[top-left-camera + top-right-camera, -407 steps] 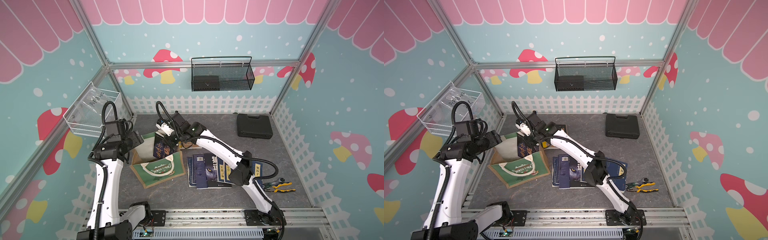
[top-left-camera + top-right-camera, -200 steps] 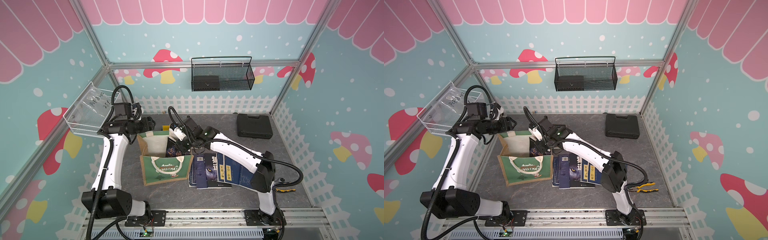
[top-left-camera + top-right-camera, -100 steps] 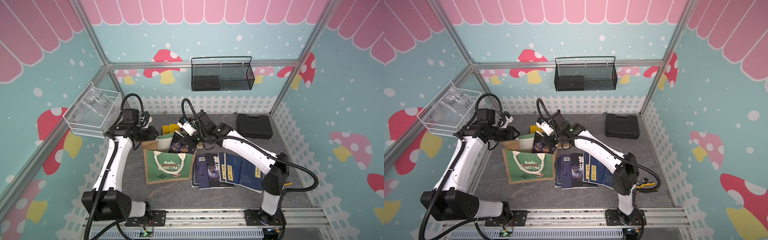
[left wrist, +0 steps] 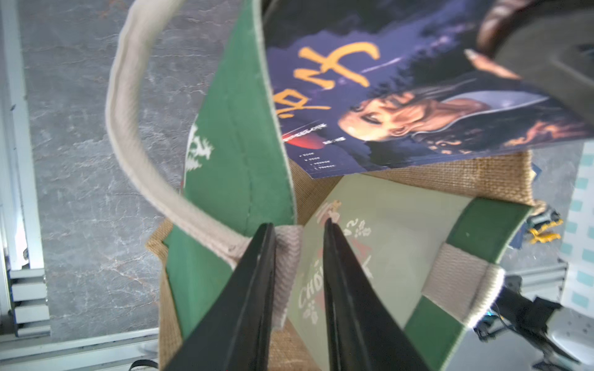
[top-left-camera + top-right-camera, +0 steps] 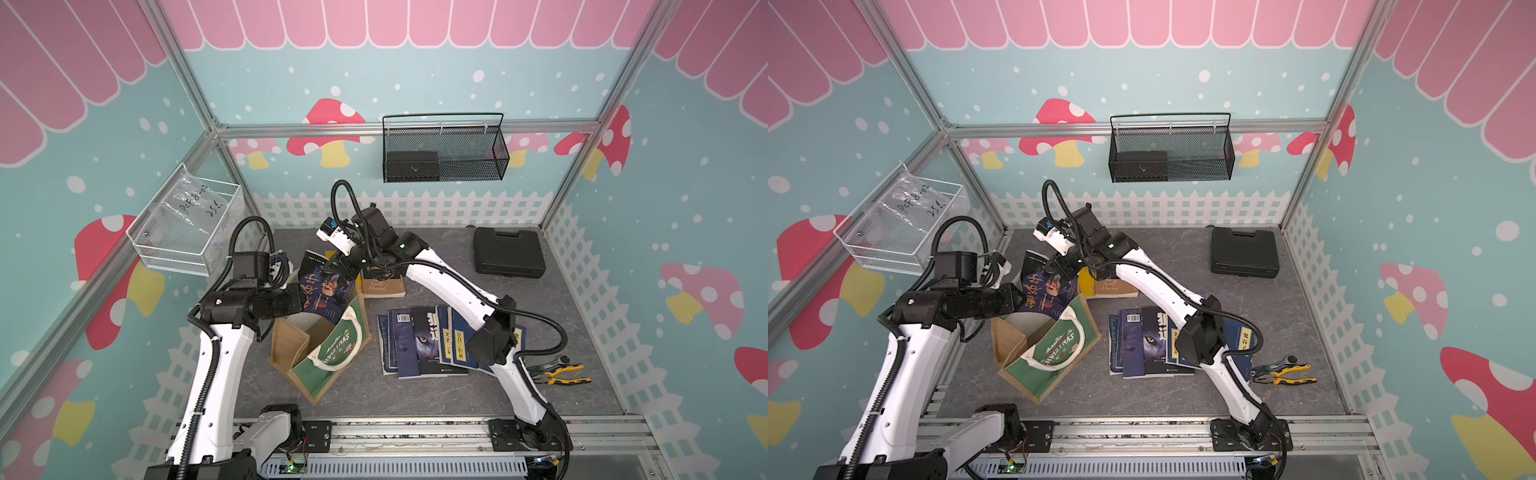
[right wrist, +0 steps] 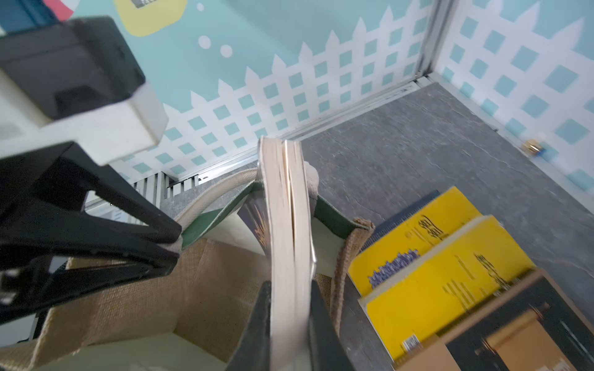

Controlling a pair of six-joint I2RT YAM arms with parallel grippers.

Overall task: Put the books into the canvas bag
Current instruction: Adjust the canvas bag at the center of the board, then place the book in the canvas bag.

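- Grey stone-look counter [image 5: 573, 316] in a mushroom-papered booth; the canvas bag [image 5: 336, 353] stands left of centre, leaning, mouth gaping, green panel to the front.
- Left hand [image 4: 299, 225] is pinched narrow on the bag's rim, right at the white handle strap [image 4: 289, 250].
- Right hand [image 6: 289, 286] clamps a dark purple paperback [image 5: 324, 286] by its page edge, and the book's lower corner dips inside the bag's mouth.
- Wolf-eye book [image 5: 419, 340] and navy books [image 5: 392, 345] lie fanned on the counter just right of the bag.
- Yellow books [image 6: 434, 257] and a brown book [image 5: 382, 284] sit stacked behind the bag.
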